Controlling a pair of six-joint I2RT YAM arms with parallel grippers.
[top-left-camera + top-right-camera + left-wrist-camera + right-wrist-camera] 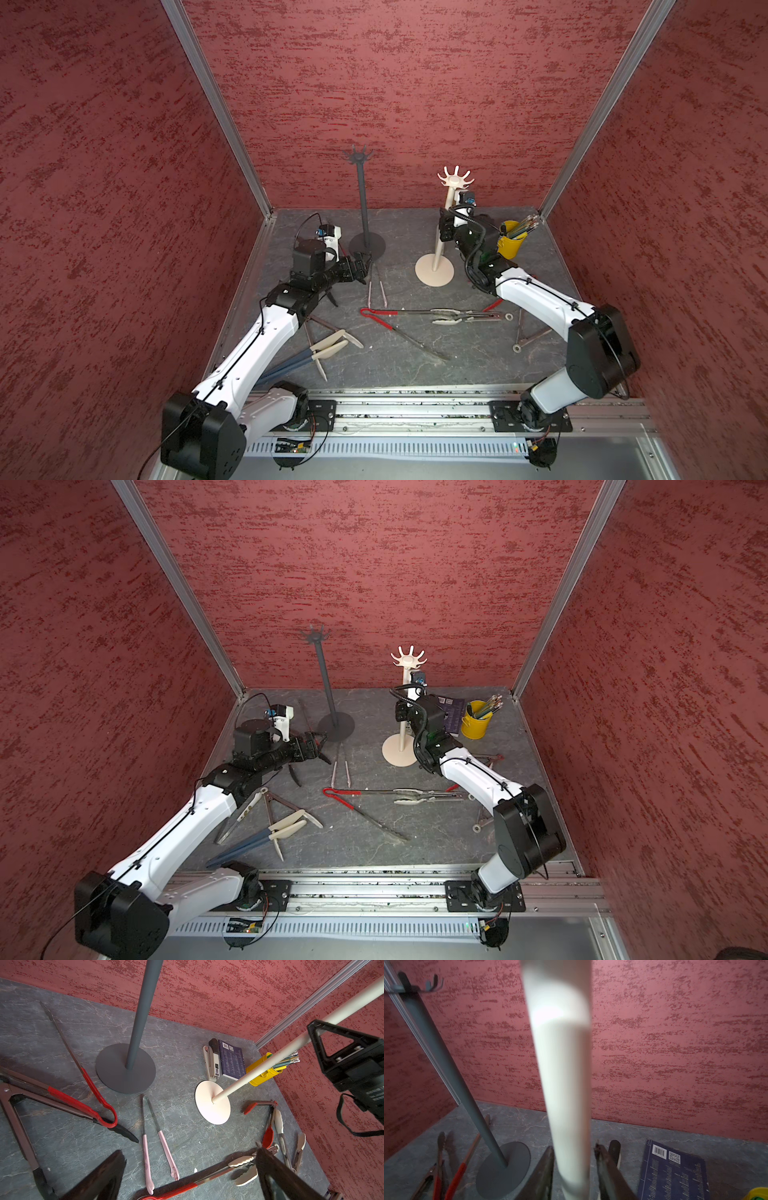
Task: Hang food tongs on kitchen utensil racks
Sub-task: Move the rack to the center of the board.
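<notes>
Two kitchen utensil racks stand at the back with bare hooks: a dark grey one (362, 195) (141, 1012) and a cream-white one (441, 237) (562, 1084). My right gripper (444, 226) (573, 1147) is open, its jaws either side of the cream pole, with a slim gap on one side. My left gripper (365, 266) (191, 1151) hangs wide open and empty by the dark rack's base, above pink food tongs (376, 289) (158, 1142). Several more tongs lie flat: red-handled (382, 318), cream-tipped (446, 315), blue-handled (307, 357), bare metal (528, 332).
A yellow cup of pencils (510, 245) stands at the back right, behind my right arm. Beside it lie a stapler (212, 1061) and a dark blue booklet (231, 1059). Red walls close in three sides. A metal rail (415, 409) runs along the front.
</notes>
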